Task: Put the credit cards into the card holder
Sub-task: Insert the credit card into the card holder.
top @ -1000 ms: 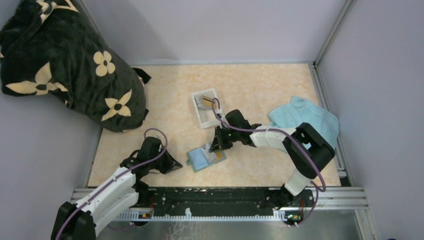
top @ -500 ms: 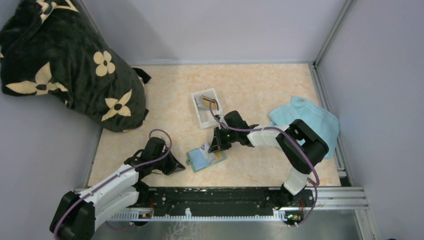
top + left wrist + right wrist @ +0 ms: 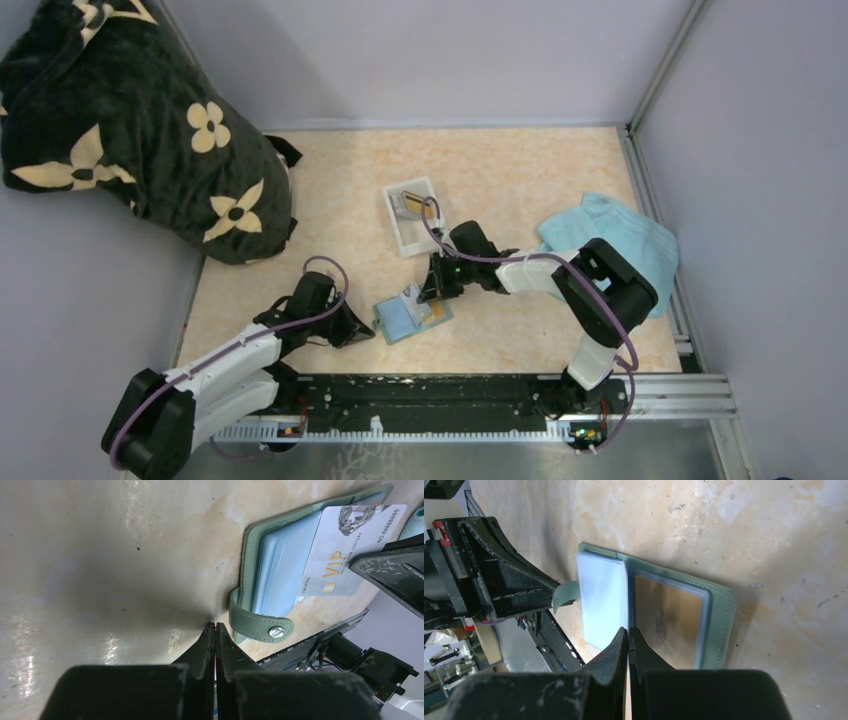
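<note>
R gripper [image 3: 432, 293] clenched on whitish VIP card [image 3: 345, 550], over open card holder [image 3: 405, 318] mid-table, sleeves directly beneath. L gripper [image 3: 215, 628] pinched shut, empty, just beside holder's snap strap [image 3: 260, 623]. 1 orange card [image 3: 669, 625] slotted.

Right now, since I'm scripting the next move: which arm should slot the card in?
Right. The right hand is shut on the VIP card over the open card holder; the left hand is shut, empty, beside its strap.
</note>
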`<state>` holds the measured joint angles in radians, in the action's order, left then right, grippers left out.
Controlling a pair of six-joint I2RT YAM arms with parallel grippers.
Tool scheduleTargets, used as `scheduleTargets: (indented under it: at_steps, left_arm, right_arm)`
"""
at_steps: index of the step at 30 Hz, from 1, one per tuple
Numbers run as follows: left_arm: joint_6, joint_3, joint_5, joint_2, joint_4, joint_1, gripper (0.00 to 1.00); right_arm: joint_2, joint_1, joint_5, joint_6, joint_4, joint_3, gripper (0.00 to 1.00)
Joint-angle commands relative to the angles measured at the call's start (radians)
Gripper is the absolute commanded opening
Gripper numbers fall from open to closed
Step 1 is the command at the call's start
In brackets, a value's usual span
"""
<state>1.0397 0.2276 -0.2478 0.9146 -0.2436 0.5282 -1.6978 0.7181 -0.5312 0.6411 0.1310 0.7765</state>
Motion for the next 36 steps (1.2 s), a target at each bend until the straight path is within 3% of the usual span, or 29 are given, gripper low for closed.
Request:
scheduleTargets:
  at_steps: [1,36]
  left_arm:
    - [-0.016,-0.002,0.023,0.031,-0.011,0.006,0.0]
    - [-0.035,0.023,0.012,0.098,0.008,0.037,0.0]
  right_arm:
    - [0.024,-0.004,0.013,0.015,0.054,-0.023,0.0]
    - [0.004,0.015,0.029,0.205,0.297,-0.194,0.0]
